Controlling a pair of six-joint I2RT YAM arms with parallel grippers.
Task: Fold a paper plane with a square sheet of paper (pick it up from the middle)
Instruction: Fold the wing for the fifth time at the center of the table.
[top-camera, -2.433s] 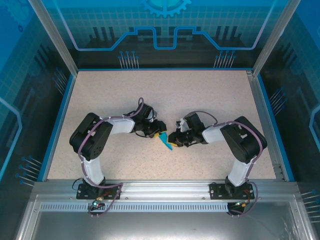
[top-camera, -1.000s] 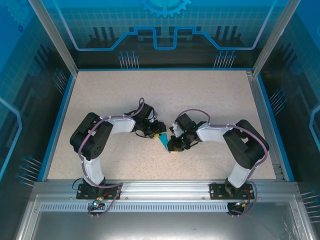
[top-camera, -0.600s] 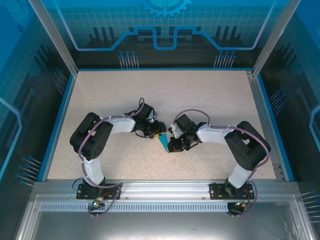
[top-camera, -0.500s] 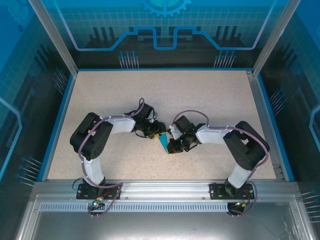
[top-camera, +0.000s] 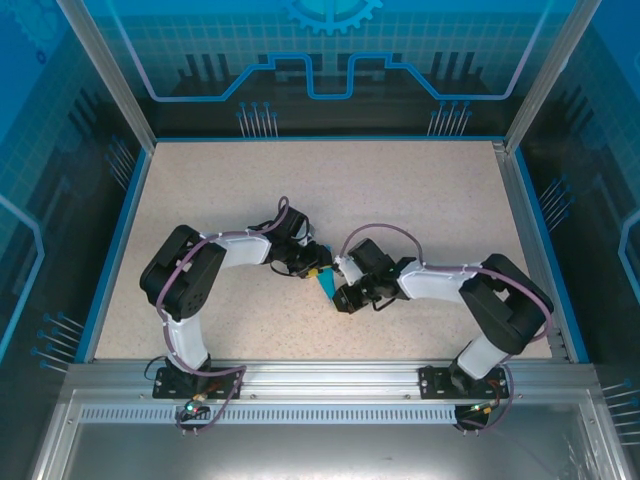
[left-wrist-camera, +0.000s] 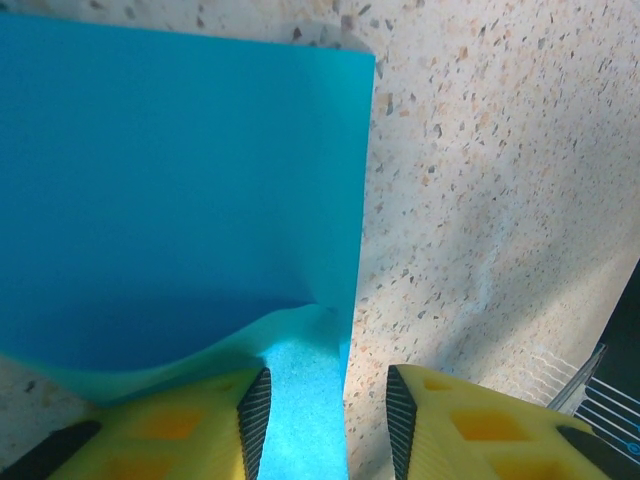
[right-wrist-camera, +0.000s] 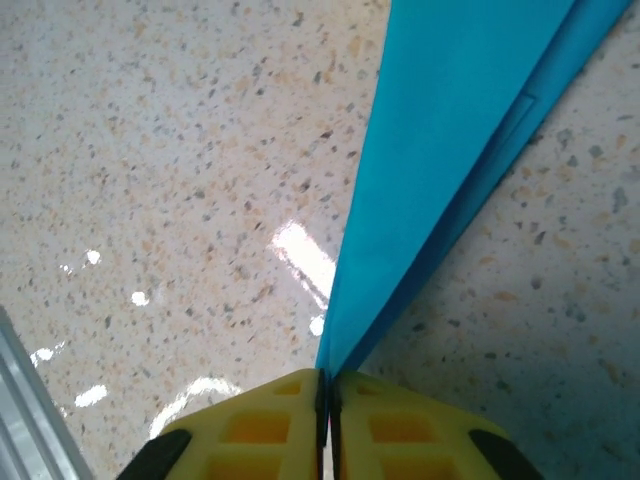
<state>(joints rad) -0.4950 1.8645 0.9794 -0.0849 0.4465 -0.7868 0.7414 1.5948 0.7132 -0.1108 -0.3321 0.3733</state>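
left claw (top-camera: 318, 269) and right claw (top-camera: 341, 296) crowd the folded paper (top-camera: 326, 284); table (top-camera: 400, 190) beyond lies open

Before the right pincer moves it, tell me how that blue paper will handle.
Probably floppy: the blue paper curls over a finger of the left pincer. Likely thin and light: the right pincer clamps its folded edge with jaws almost touching. It should slide easily on the glossy table.

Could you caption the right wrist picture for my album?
The right gripper, shut, pinches the tip of the folded blue paper, with the speckled table behind.
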